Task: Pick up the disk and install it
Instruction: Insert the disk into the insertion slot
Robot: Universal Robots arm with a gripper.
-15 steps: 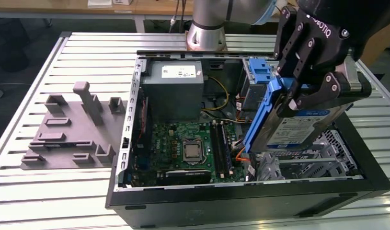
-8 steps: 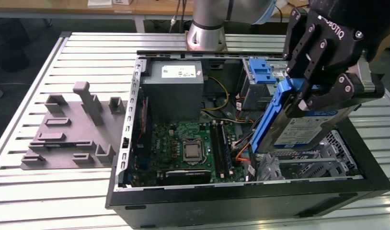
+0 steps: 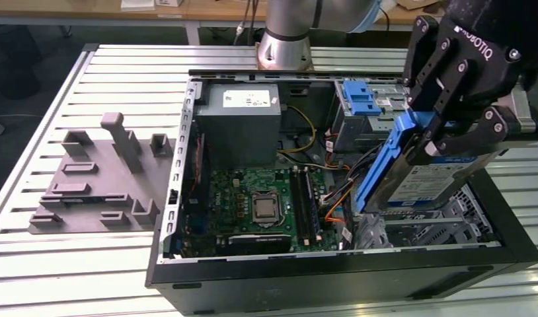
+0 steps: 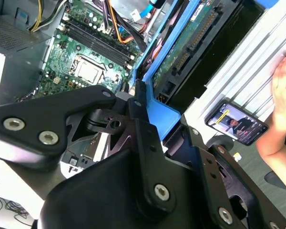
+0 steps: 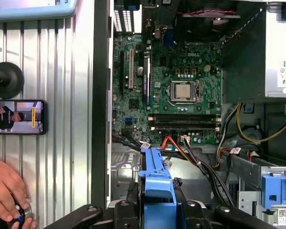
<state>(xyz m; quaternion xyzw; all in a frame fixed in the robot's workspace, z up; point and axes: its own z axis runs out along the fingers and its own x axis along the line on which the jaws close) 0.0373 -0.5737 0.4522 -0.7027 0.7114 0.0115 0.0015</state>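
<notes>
The gripper (image 3: 443,144) has its two black fingers squeezed tight on the disk (image 3: 425,186). It pinches the disk by its blue frame, so the disk hangs tilted on its edge with the white-and-blue label showing. The disk is up in the air over the open computer case (image 3: 340,281), on the exterior view's right, above the silver metal bay and near the blue-latched drive cage (image 3: 361,99), and it is not yet down in a slot. In the first wrist view a phone (image 5: 16,117) lies on the table (image 5: 66,71) beside the case, with a person's hand (image 5: 7,188) near it.
</notes>
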